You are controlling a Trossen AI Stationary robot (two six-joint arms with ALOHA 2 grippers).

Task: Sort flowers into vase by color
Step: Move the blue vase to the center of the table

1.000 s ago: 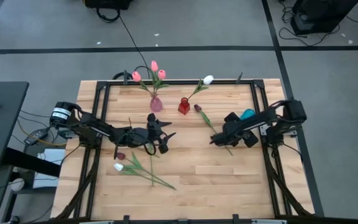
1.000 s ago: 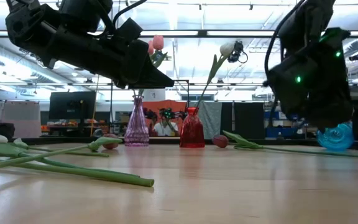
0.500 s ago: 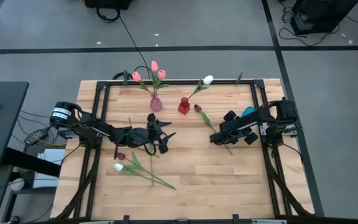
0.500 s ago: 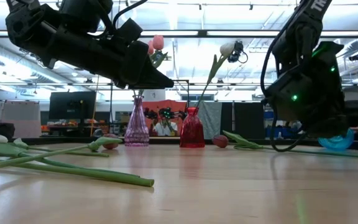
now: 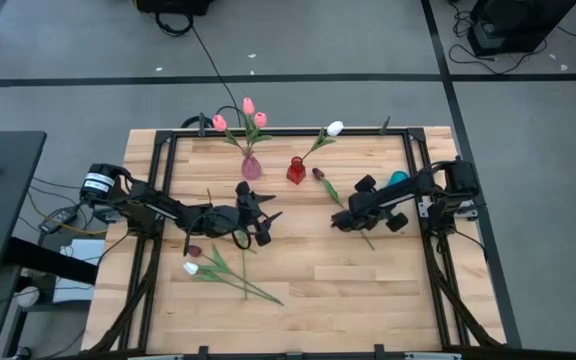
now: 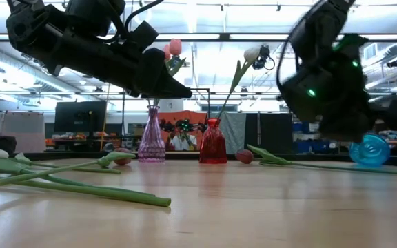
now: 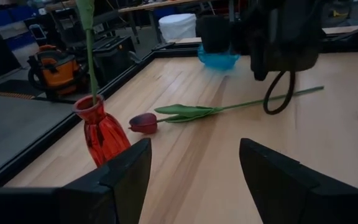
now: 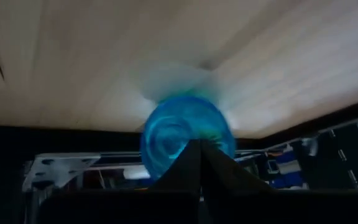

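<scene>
Three pink flowers (image 5: pixel 246 115) stand in a lilac vase (image 5: pixel 251 167), and a white one (image 5: pixel 335 128) stands in a red vase (image 7: pixel 101 134). A maroon flower (image 7: pixel 145 122) lies flat on the table, its stem (image 5: pixel 353 215) passing under my right arm. A white flower (image 5: pixel 190 268) and a maroon one (image 5: pixel 194 250) lie near the left edge. My right gripper (image 8: pixel 197 146) is shut with nothing between its fingers. It hangs above the table and points at a blue vase (image 8: pixel 188 134). My left gripper (image 7: pixel 194 155) hovers open at mid-table, facing the red vase.
A black metal frame (image 5: pixel 168 180) rims the wooden table. The blue vase (image 5: pixel 398 181) stands by the right edge, close to my right arm's base. A cable loop (image 7: pixel 277 99) hangs from my right arm over the maroon stem. Bare wood (image 5: pixel 368 290) lies at the near right.
My right arm has swung a little toward the table's left edge and risen, so the blue vase shows more fully in the low view. The maroon flower beneath it has stayed flat on the table.
</scene>
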